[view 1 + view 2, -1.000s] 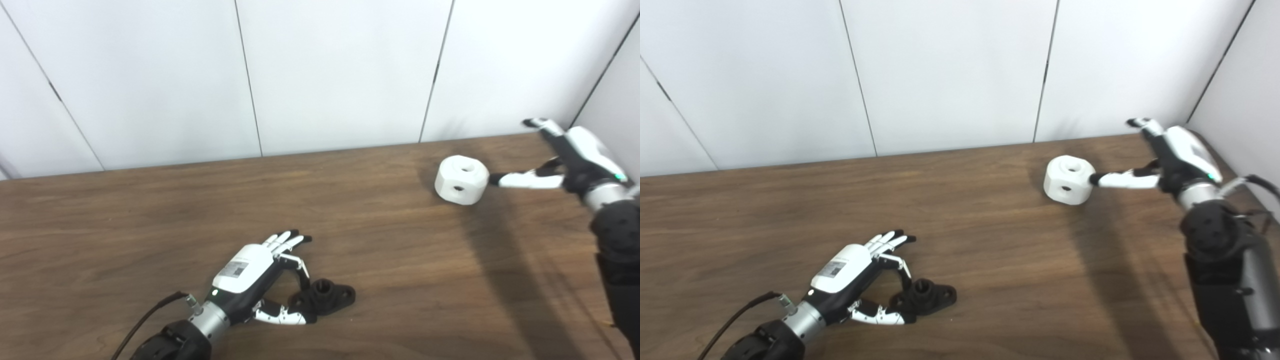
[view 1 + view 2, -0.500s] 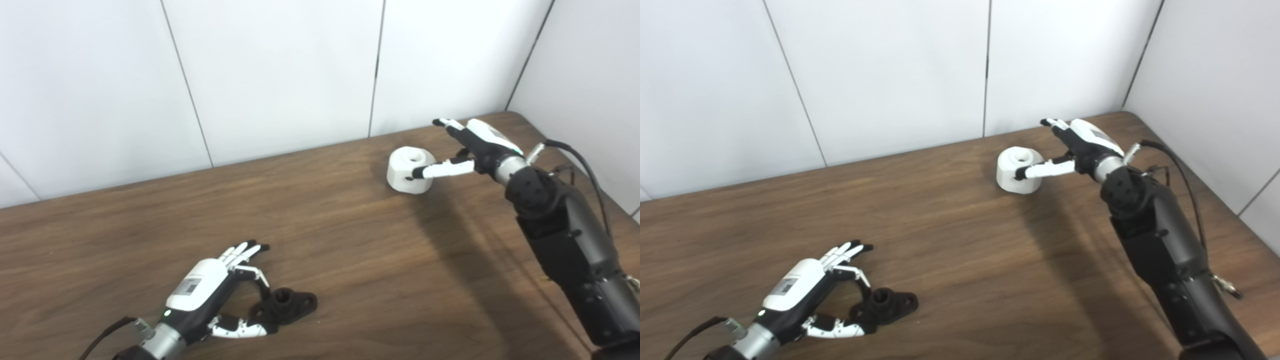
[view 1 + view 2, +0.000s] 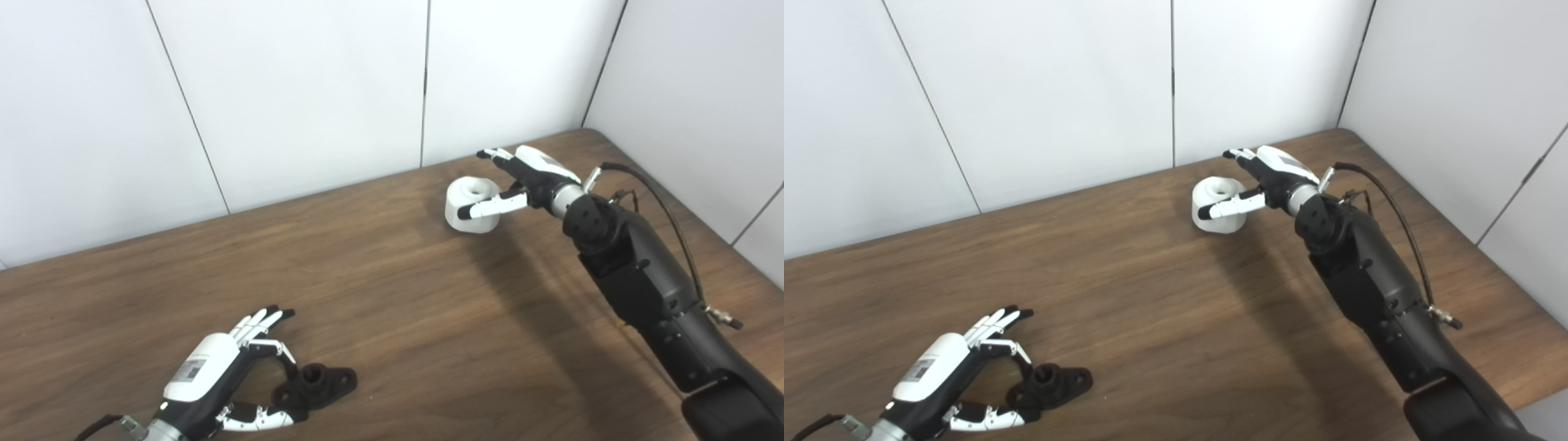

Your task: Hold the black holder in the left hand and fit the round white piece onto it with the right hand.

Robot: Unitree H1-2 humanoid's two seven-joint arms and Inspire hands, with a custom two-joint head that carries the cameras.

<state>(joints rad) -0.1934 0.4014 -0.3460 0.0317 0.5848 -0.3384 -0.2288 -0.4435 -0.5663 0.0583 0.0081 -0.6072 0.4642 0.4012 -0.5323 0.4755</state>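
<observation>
The white piece (image 3: 470, 204) sits on the worktop (image 3: 398, 294) in the upper right of the frame, near the back wall (image 3: 294, 92). One second ago the right hand (image 3: 520, 180) was beside it with only the thumb tip near its side. Now the thumb lies across its front face and the other fingers (image 3: 493, 154) reach over its far edge. They are spread, not yet closed, so I judge the piece is bracketed but not gripped; it rests flat on the wood. The whole picture has also shifted to the left between the earlier frames and now. This is the head camera turning, so the piece itself has probably not moved on the worktop.

The holder (image 3: 315, 386) lies in the lower left of the frame, flat on the worktop, well apart from the white piece. The left hand (image 3: 211, 383) is in the same pose around it as before: thumb low at its left end, one finger curled down to its top, the rest stretched out. It touches the holder but I cannot tell if it really grips it; the holder is not lifted.

So both grasps are only being prepared. The right hand must close and lift, the left must close too, before any fitting.
</observation>
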